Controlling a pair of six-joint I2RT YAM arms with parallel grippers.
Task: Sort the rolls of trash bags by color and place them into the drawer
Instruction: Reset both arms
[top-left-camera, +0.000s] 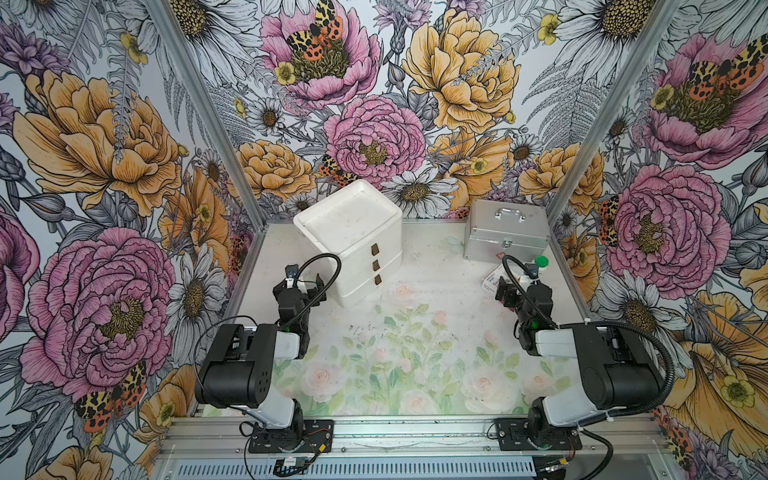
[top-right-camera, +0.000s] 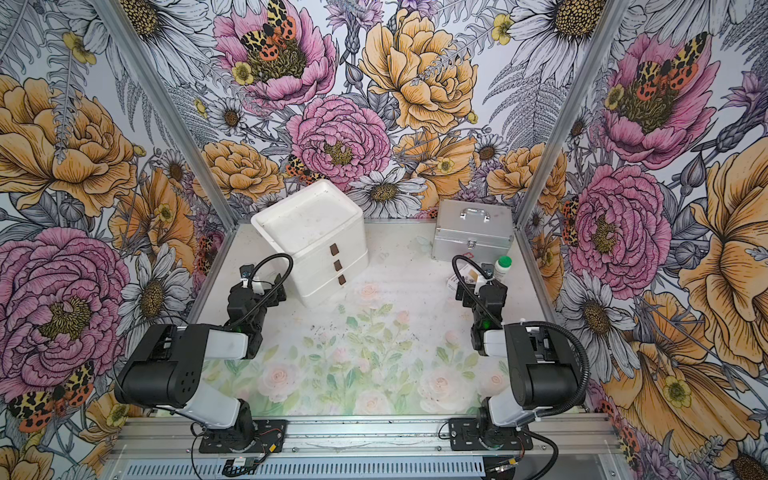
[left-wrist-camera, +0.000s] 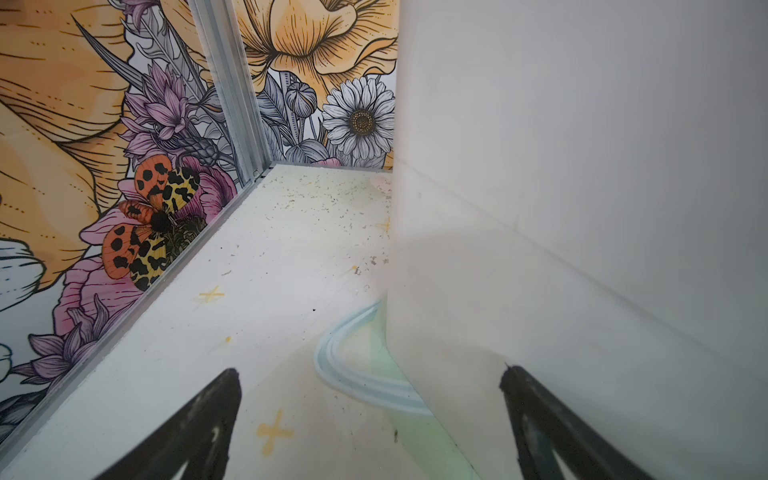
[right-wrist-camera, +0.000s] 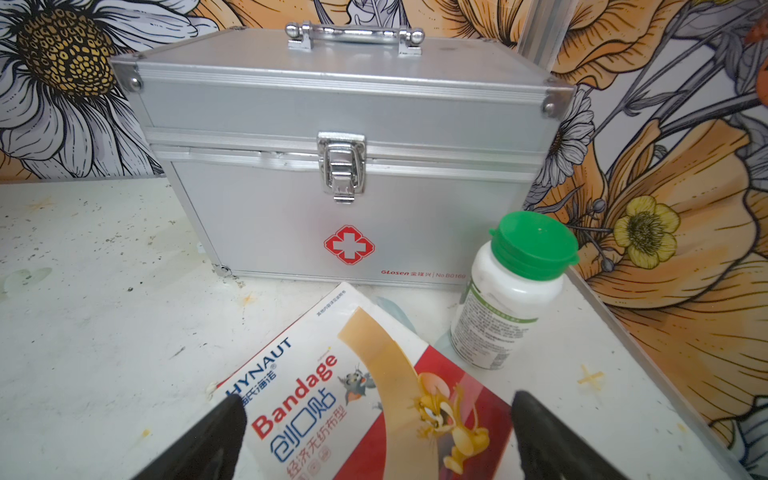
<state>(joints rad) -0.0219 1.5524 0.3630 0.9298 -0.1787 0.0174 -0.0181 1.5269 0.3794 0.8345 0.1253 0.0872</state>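
Note:
No rolls of trash bags show in any view. The drawer (top-left-camera: 353, 232) (top-right-camera: 311, 232) is a white chest of three stacked drawers with brown pull tabs, all pushed in, standing at the back left of the table. My left gripper (top-left-camera: 303, 282) (left-wrist-camera: 370, 374) hangs open and empty just left of the chest. The chest's plain side wall (left-wrist-camera: 582, 166) fills much of the left wrist view. Near the back right, my right gripper (top-left-camera: 513, 286) (right-wrist-camera: 376, 399) is open and empty just above a bandage box (right-wrist-camera: 332, 395).
A silver metal first-aid case (top-left-camera: 505, 230) (right-wrist-camera: 332, 124) stands at the back right. In front of it are a white bottle with a green cap (top-left-camera: 540, 264) (right-wrist-camera: 511, 291) and the flat bandage box. Patterned walls close in the left, back and right sides.

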